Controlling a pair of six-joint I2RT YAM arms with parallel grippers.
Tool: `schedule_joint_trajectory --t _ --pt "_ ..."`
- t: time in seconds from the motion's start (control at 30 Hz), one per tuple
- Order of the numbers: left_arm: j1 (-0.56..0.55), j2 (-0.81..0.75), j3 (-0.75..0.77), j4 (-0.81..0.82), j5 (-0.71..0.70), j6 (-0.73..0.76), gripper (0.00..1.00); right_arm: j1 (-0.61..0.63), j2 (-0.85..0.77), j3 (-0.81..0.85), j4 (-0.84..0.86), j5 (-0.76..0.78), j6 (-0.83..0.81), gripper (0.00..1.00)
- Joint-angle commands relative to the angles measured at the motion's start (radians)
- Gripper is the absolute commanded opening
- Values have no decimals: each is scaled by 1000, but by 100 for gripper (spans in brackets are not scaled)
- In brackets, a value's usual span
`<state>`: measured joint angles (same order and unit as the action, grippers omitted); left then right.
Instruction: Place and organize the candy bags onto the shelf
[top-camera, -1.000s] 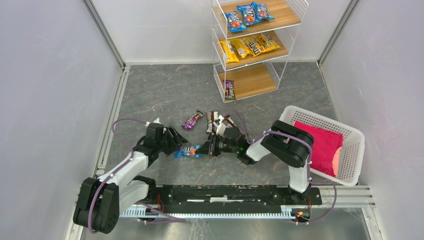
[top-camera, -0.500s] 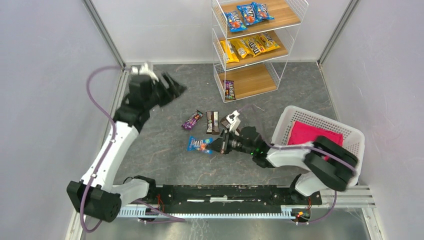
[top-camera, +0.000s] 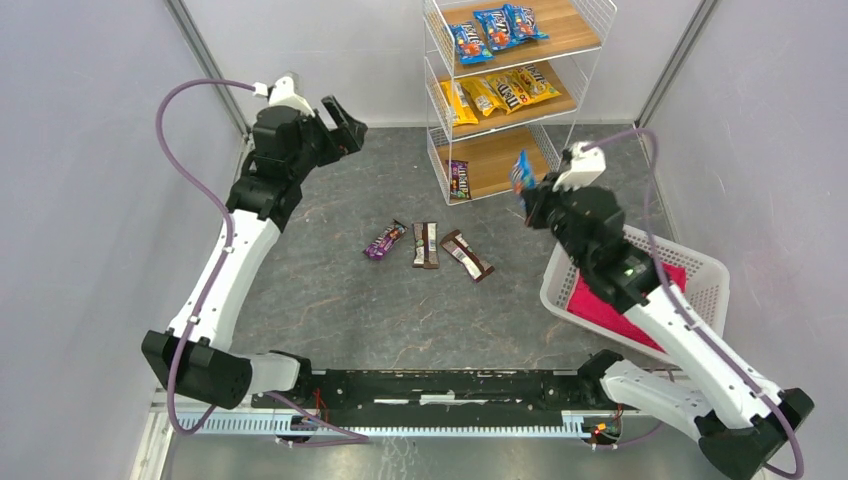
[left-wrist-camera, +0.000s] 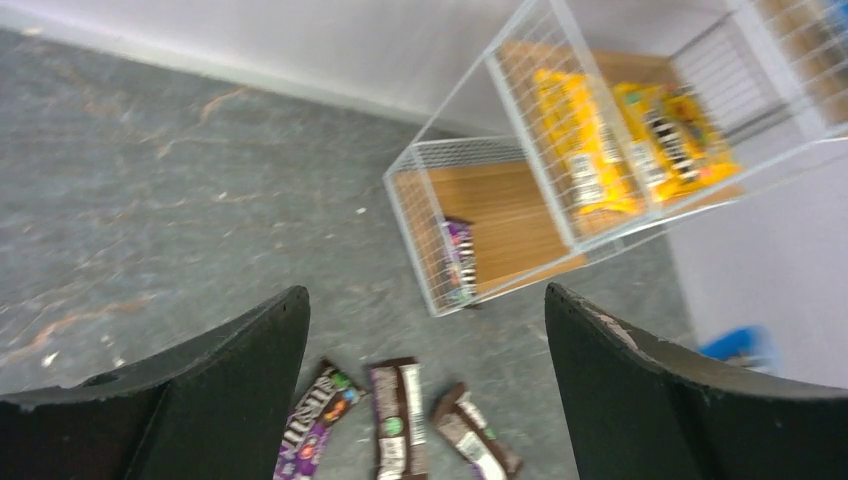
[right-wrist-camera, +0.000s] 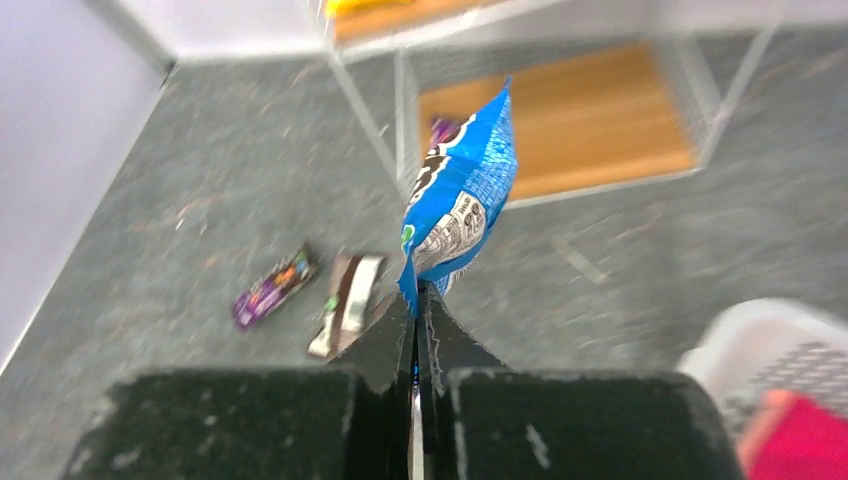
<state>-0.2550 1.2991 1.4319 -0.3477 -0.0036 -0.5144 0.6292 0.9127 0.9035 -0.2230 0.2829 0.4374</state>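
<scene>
My right gripper (top-camera: 528, 196) is shut on a blue candy bag (top-camera: 520, 172), held high in front of the white wire shelf (top-camera: 437, 150); the bag also shows in the right wrist view (right-wrist-camera: 458, 205), pinched at its lower edge. My left gripper (top-camera: 345, 122) is open and empty, raised at the far left. On the floor lie a purple bag (top-camera: 384, 240) and two dark brown bags (top-camera: 427, 244) (top-camera: 467, 255). The shelf's top tier holds blue bags (top-camera: 495, 28), the middle tier yellow bags (top-camera: 498, 93), the bottom tier one purple bag (top-camera: 459, 179).
A white plastic lattice basket (top-camera: 700, 305) with a pink cloth (top-camera: 640, 290) stands at the right, under my right arm. Grey walls with metal rails close in the floor on the left, right and back.
My right gripper lifted the blue bag off the floor and swung it up and right toward the shelf. My left arm rose from the floor to the far left, gripper open.
</scene>
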Motion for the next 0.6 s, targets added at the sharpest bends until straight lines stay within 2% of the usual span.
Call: schedule_joint_trajectory --t 0.0,0.2,0.37,0.57 --pt "-1 -39 -109 73 -91 112 94 -43 73 302 -238 217 -197 0" --pt "-1 -54 -156 86 -90 122 95 -122 231 693 -281 285 -260 0" --pt "-1 -57 -172 96 -77 121 95 -195 401 998 -259 203 -260 0" --pt "-1 -68 -173 96 -79 122 96 -342 557 1112 -133 -20 -127 0"
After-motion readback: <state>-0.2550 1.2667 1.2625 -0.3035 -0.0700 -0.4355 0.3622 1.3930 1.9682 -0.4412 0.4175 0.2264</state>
